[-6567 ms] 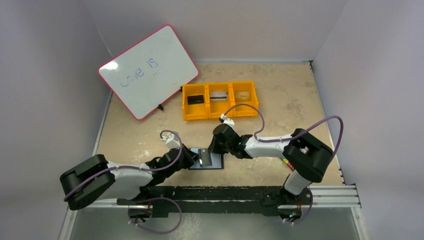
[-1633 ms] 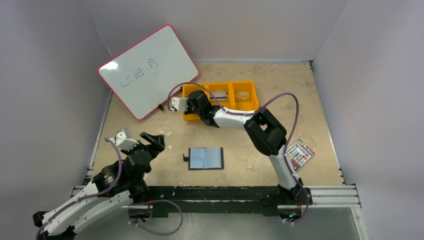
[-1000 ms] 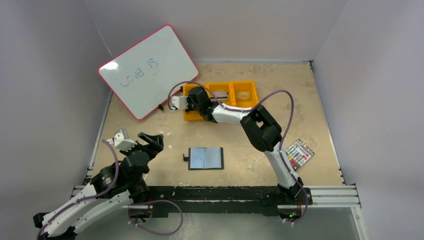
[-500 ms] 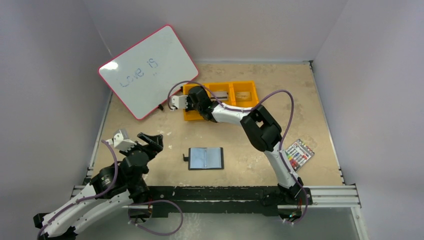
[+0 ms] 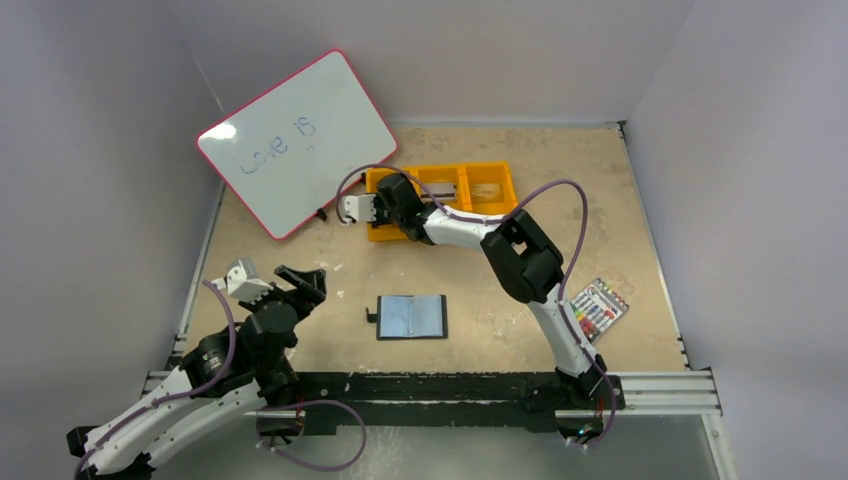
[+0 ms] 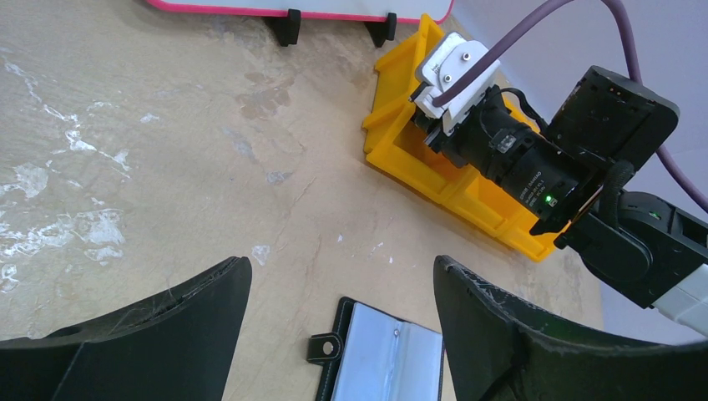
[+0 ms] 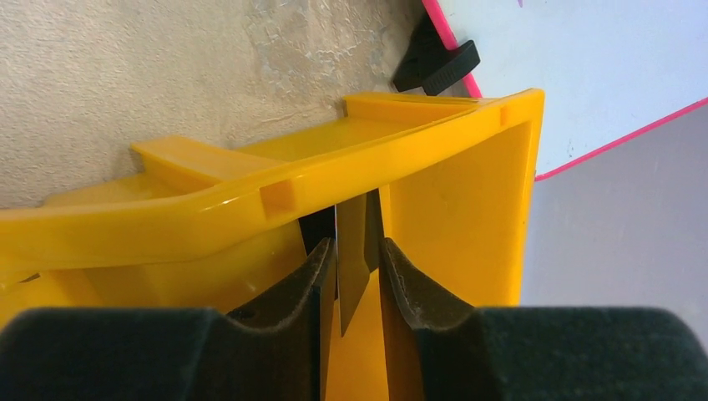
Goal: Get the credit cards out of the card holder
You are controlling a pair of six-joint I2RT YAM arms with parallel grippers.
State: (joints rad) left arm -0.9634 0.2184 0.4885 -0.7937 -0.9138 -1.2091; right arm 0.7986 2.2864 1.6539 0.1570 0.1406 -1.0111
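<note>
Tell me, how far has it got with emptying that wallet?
Nearly done, it seems. The card holder lies open and looks empty, and cards already sit in the orange tray. The right tool has let go of one more card at the tray's left compartment. The left tool hangs open.

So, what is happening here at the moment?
The right pincer has opened around a card on edge inside the left end compartment of the orange tray, at the far side of the table. The card holder lies open and flat near the arms, clear sleeves up; I see no card in it. The left pincer is open and hangs above the table near the holder, touching nothing.
</note>
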